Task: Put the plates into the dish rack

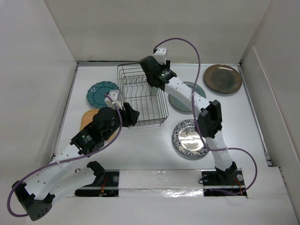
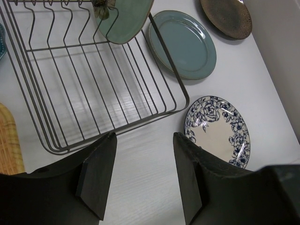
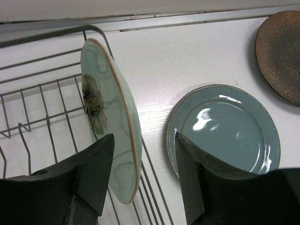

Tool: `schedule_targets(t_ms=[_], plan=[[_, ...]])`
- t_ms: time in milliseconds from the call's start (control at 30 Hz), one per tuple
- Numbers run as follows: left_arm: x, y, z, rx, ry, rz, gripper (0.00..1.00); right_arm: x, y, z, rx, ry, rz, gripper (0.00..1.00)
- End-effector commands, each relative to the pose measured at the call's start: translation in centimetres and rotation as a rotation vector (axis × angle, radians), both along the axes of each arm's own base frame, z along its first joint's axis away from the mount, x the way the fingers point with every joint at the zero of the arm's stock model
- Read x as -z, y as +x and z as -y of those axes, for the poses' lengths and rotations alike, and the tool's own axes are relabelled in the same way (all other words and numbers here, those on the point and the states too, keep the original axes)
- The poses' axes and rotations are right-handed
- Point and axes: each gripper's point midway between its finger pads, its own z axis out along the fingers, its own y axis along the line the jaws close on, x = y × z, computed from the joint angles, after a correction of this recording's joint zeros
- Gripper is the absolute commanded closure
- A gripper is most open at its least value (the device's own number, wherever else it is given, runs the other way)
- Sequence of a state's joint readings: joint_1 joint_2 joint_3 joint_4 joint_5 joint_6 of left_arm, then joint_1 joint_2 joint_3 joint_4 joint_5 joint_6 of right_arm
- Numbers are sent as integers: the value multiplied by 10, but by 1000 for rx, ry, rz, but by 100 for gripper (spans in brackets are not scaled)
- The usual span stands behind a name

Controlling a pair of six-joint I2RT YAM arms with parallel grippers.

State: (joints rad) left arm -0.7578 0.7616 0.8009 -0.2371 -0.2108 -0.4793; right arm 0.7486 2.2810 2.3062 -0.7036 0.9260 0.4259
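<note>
The black wire dish rack (image 1: pixel 140 96) stands mid-table. The pale mint green plate (image 3: pixel 110 126) stands on edge at the rack's right end and also shows in the left wrist view (image 2: pixel 124 18). My right gripper (image 3: pixel 144 140) is open over it, with the plate's rim loose between the fingers, nearer the left one. My left gripper (image 2: pixel 143 140) is open and empty over bare table by the rack's near side (image 2: pixel 108 126). Flat on the table lie the grey-blue plate (image 3: pixel 225 129), the brown plate (image 1: pixel 222 78), the blue-and-white plate (image 1: pixel 190 137), the dark teal plate (image 1: pixel 102 93) and the orange plate (image 1: pixel 88 119), which my left arm partly hides.
White walls close in the table at the back and both sides. The right arm (image 1: pixel 187 93) reaches over the grey-blue plate. The left arm (image 1: pixel 89 138) lies across the near left. A taped strip (image 1: pixel 159 180) runs along the near edge.
</note>
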Motion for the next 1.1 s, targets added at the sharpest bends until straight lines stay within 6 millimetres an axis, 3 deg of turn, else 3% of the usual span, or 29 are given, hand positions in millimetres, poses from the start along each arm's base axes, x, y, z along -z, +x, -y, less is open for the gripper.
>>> schedule_targets(t_ms=[0, 67, 100, 133, 167, 200, 233, 267, 300, 333, 367, 400, 433, 467, 500, 533, 567, 633, 667, 733, 867, 967, 1067], plan=[[-26, 1, 1, -7, -49, 48, 51, -76, -6, -1, -53, 168, 135, 35], [-25, 2, 1, -6, -45, 49, 51, -107, -15, 0, -111, 255, 175, 26], [-25, 2, 1, -9, -44, 48, 51, -96, -20, -1, -137, 261, 150, 23], [-24, 3, 1, -10, -39, 46, 51, -100, -24, 1, -166, 295, 149, 21], [-22, 3, 0, -12, -33, 43, 51, -135, -32, 14, -178, 365, 224, 18], [-22, 3, 0, -13, -31, 44, 51, -139, -37, 20, -184, 397, 239, 18], [-22, 3, 0, -13, -31, 44, 51, -109, -44, 26, -199, 387, 184, 17], [-22, 2, 0, -11, -29, 48, 51, -142, -52, 48, -195, 461, 278, 24], [-23, 2, 0, -7, -29, 50, 51, -139, -56, 59, -182, 503, 296, 39], [-23, 2, 0, -1, -26, 54, 51, -89, -63, 72, -161, 483, 228, 60], [-23, 1, 2, 16, -20, 60, 51, -89, -59, 97, -118, 527, 282, 93], [-22, 0, 3, 22, -17, 59, 52, -58, -73, 115, -101, 565, 244, 100], [-21, 1, 3, 23, -14, 59, 53, -75, -70, 127, -92, 618, 288, 100], [-22, 0, 3, 26, -12, 60, 54, -35, -75, 142, -64, 620, 240, 100], [-20, 0, 3, 29, -6, 58, 55, -27, -74, 171, -9, 639, 251, 100], [-19, 0, 3, 29, -4, 57, 59, -13, -77, 178, 0, 680, 228, 100], [-18, 0, 4, 33, -1, 55, 60, 16, -84, 190, 32, 675, 193, 95], [-18, 0, 5, 36, -1, 56, 62, 31, -87, 215, 84, 690, 188, 81], [-18, 1, 5, 38, -1, 55, 62, 34, -87, 221, 86, 703, 203, 51], [-16, 1, 6, 40, 3, 52, 62, 65, -90, 247, 139, 733, 166, 36], [-15, 1, 8, 50, 4, 49, 62, 108, -88, 250, 102, 837, 68, 31], [-15, 1, 8, 46, 5, 50, 61, 130, -85, 247, 99, 900, 27, 31], [-14, 1, 8, 47, 6, 48, 61, 138, -80, 236, 69, 994, 19, 32]])
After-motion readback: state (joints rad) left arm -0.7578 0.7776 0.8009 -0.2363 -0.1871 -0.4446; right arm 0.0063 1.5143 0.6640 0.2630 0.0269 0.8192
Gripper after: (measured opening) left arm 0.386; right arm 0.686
